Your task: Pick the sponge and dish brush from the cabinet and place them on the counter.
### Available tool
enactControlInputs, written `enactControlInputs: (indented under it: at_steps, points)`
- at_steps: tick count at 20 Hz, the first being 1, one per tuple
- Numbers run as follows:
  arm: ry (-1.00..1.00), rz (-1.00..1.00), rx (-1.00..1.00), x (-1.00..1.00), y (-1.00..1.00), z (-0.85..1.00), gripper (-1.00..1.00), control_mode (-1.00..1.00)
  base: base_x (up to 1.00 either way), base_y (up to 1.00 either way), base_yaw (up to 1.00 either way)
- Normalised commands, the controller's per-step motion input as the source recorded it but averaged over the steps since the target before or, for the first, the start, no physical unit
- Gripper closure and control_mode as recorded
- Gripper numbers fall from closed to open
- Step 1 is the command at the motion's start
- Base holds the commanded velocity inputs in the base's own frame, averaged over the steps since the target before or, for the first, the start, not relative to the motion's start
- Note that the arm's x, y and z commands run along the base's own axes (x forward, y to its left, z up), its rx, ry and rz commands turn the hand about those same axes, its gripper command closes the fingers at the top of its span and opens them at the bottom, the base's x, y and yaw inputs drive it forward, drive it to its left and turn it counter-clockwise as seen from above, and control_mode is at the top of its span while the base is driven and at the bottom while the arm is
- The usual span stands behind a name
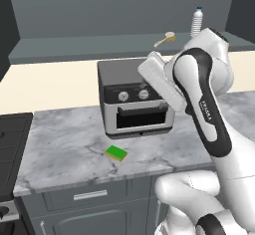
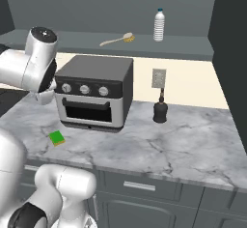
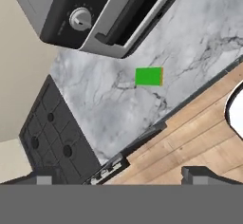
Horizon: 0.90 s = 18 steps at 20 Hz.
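Green-topped sponge [image 1: 116, 153] flat on the marbled counter [image 1: 69, 149]; dish brush [image 2: 117, 39] on cabinet shelf [image 2: 188, 47] (lying down).

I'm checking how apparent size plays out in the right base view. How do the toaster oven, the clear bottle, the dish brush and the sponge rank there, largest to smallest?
1. toaster oven
2. clear bottle
3. dish brush: long but thin, close to the bottle
4. sponge, though nearer the camera

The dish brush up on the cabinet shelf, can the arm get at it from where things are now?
Probably yes: the dish brush lies in the open on the cabinet shelf, the bottle stands apart from it, and the pincer is open.
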Motion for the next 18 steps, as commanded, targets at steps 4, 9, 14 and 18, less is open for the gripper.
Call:
enactControlInputs:
  at_steps: [4,9,14,18]
  points:
    - [0.16,-0.03,-0.16,0.03,-0.17,0.55,-1.0,-1.0,0.0,0.0,0.0]
    - [0.16,-0.01,-0.14,0.22,-0.26,0.31,-1.0,-1.0,0.0,0.0,0.0]
    - [0.14,0.0,-0.16,0.22,-0.36,0.25,-1.0,-1.0,0.0,0.0,0.0]
    - [0.09,-0.01,-0.16,0.21,-0.37,0.28,-1.0,-1.0,0.0,0.0,0.0]
